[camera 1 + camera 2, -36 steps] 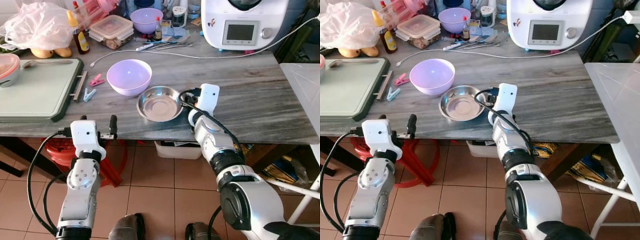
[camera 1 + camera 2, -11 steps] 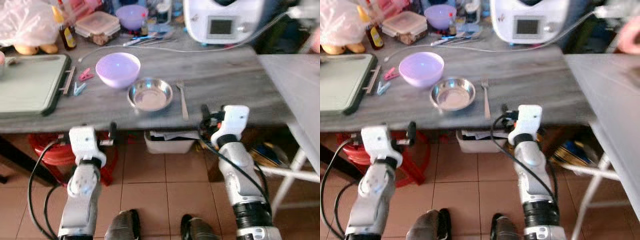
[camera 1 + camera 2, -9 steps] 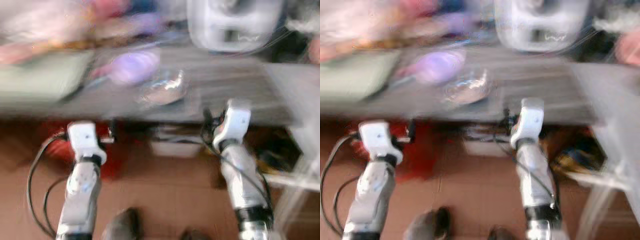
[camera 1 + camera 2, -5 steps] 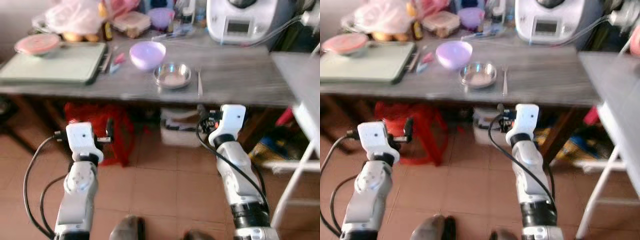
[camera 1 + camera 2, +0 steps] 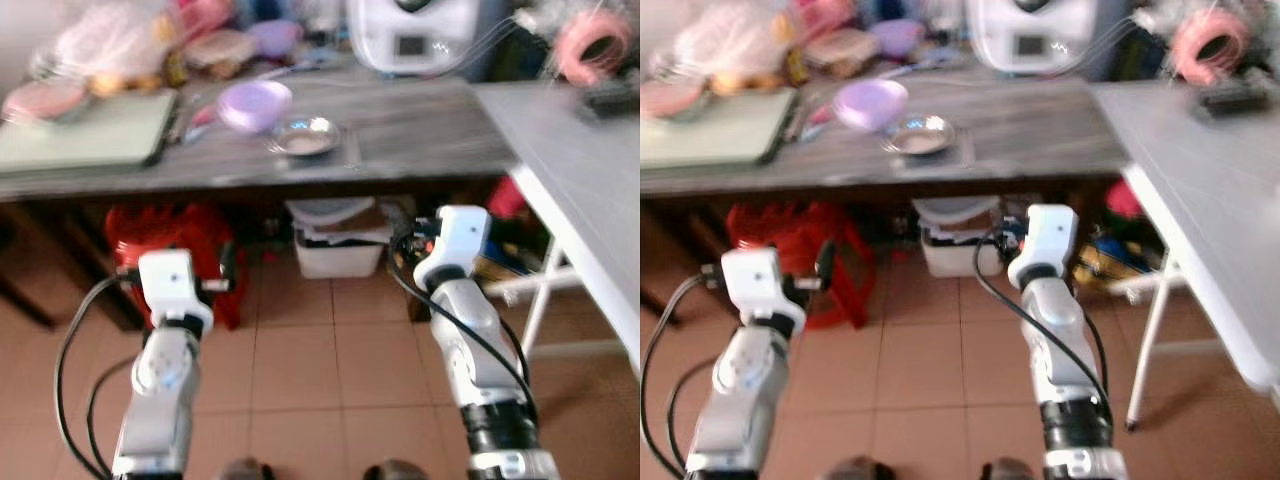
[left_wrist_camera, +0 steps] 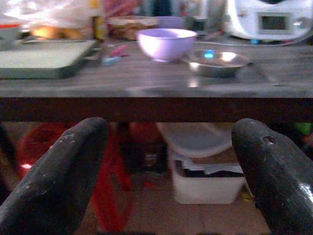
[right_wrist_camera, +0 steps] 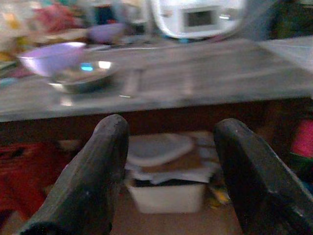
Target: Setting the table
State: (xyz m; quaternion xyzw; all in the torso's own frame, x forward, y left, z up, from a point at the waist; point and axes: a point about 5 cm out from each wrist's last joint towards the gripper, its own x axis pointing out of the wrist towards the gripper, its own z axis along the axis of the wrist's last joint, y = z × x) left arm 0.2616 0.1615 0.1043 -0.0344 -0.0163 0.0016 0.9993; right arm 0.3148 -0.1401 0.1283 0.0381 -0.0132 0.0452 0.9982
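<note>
- The grey wood-grain table [image 5: 420, 130] runs across the upper part of the head views, and the picture is somewhat blurred.
- A shallow round stainless-steel bowl [image 5: 305, 135] sits on the table in the upper middle of the frame, upright and with nothing in it.
- A pale purple plastic bowl [image 5: 254, 104] stands just beside it, up and to the left, the two close or touching; the blur hides which.
- A thin metal utensil [image 7: 131, 82] lies flat on the table just to the right of the steel bowl; it is too blurred to tell what kind.
- A pale green cutting board [image 5: 85, 130] lies at the upper left of the frame, with a pink-lidded container [image 5: 42, 98] at its far corner.
- A white kitchen machine with a small screen [image 5: 412, 35] stands at the back of the table, top centre.
- A white plastic bin [image 5: 335, 240] sits on the tiled floor [image 5: 320, 370] under the table, a red stool [image 5: 165, 245] to its left.
- The left gripper [image 6: 168, 171] is held low in front of the table edge, its two black fingers [image 6: 58, 181] spread wide and holding nothing.
- The right gripper [image 7: 168, 171] is also below table height, fingers [image 7: 93, 176] wide apart and holding nothing.
</note>
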